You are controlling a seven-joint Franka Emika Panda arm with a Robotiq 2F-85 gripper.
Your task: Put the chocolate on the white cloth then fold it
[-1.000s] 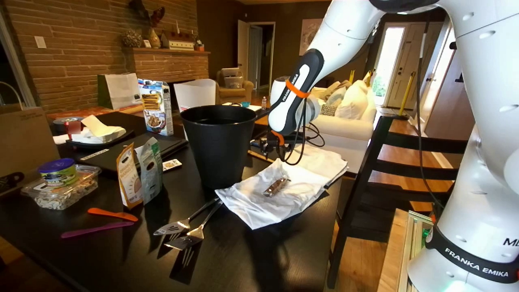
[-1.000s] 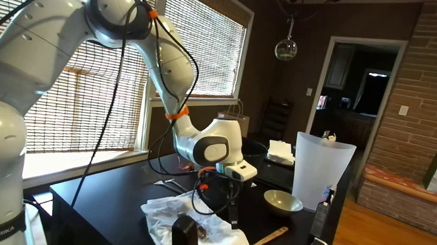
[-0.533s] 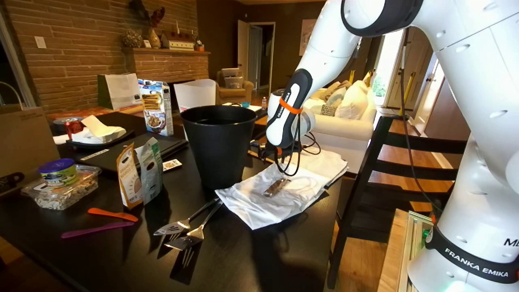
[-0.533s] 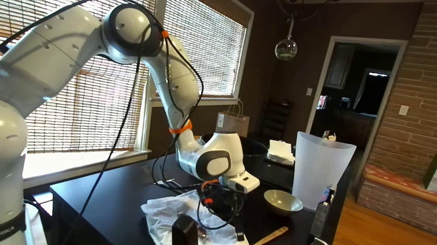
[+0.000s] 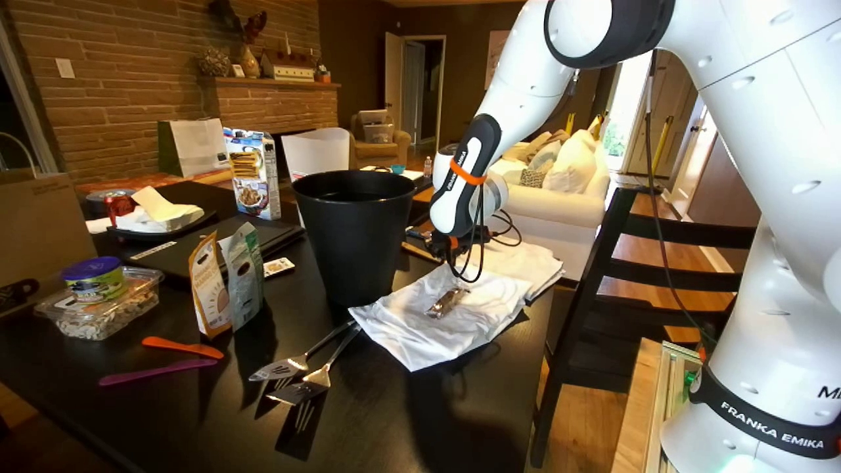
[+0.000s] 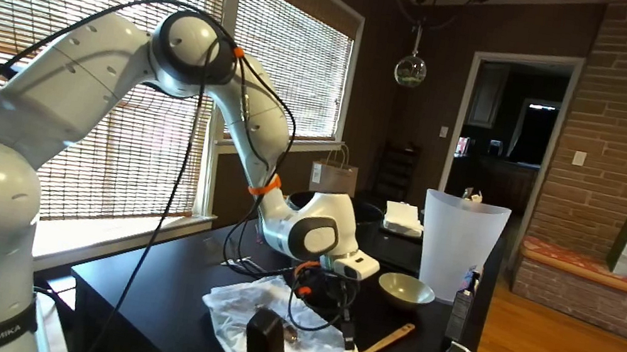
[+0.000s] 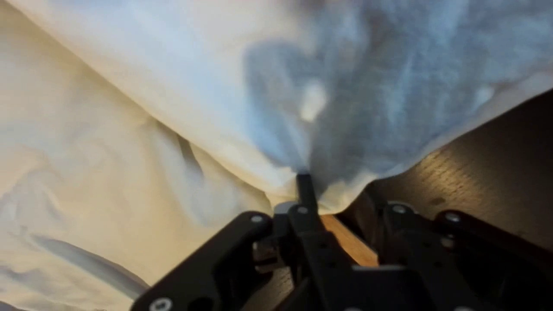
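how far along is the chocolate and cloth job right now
Done: the chocolate lies on the white cloth, inside its edges.
In hand: in the wrist view the pincer is open at the cloth's edge, probably positioned to pinch it.
Left: gripping and folding; in an exterior view the chocolate is uncovered, with no cloth drawn over it.

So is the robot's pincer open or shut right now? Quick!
Pincer: open partway, with an edge of the white cloth showing between its fingers.
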